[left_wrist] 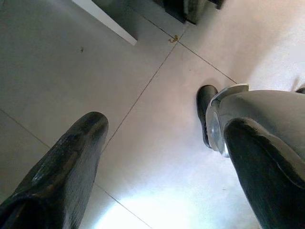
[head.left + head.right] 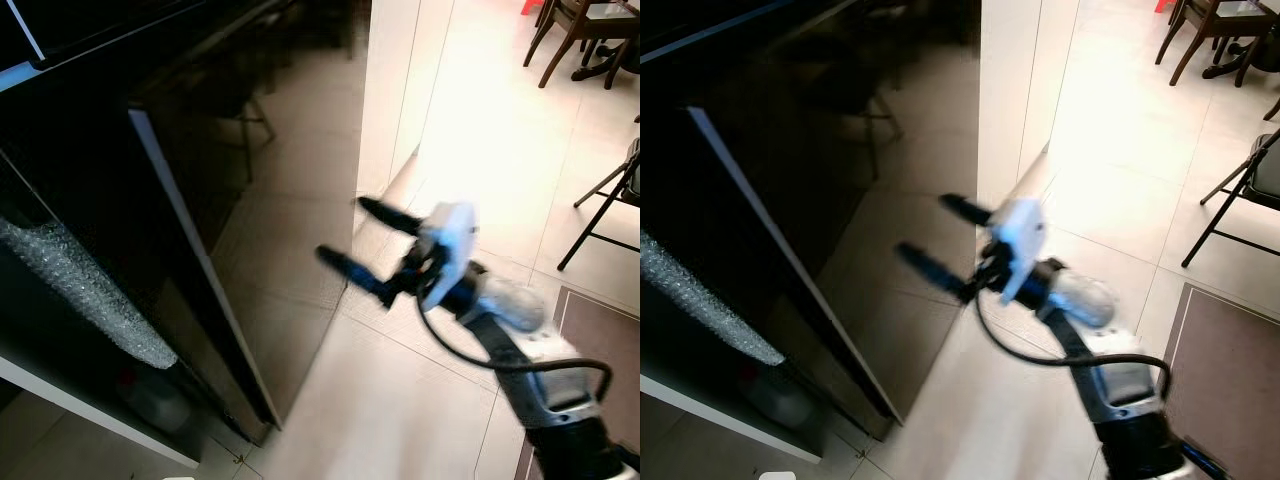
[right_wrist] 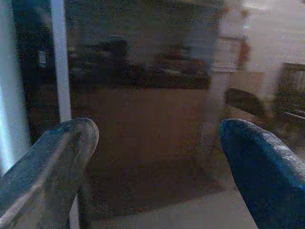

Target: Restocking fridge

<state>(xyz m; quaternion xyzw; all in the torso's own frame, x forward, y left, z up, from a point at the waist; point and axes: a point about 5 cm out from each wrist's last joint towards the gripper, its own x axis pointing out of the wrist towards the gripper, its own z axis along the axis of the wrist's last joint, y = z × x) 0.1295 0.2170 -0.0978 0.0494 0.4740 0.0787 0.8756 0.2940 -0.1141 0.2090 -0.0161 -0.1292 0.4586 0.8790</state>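
Right gripper (image 2: pixel 365 240) is raised with its fingers spread, holding nothing, and points at the glossy black fridge door (image 2: pixel 270 200), which stands ajar. You have the door's free edge lying to the gripper's left, running top to bottom; left gripper (image 1: pixel 162 157), also spread, hangs over the floor.

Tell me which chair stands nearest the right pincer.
The black folding chair at the right edge, on the tiles beside the right pincer. The brown wooden chairs stand far off at the table, top right.

right claw (image 2: pixel 940 240) spread, beside fridge door (image 2: pixel 840 200)
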